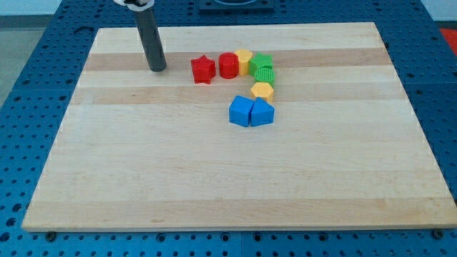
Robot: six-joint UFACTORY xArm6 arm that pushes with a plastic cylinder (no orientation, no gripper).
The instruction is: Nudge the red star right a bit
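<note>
The red star [203,69] lies on the wooden board [143,157] near the view's top, left of centre. My tip [158,68] rests on the board to the star's left, about one block width away and apart from it. Just right of the star stands a red cylinder [228,65], with a narrow gap between them. A yellow block [243,62] touches the cylinder's right side.
A green block [262,61] and a green cylinder [263,73] sit right of the yellow block. A yellow hexagon [262,91] lies below them. Two blue blocks [240,111] [262,113] sit side by side below the hexagon. Blue perforated table surrounds the board.
</note>
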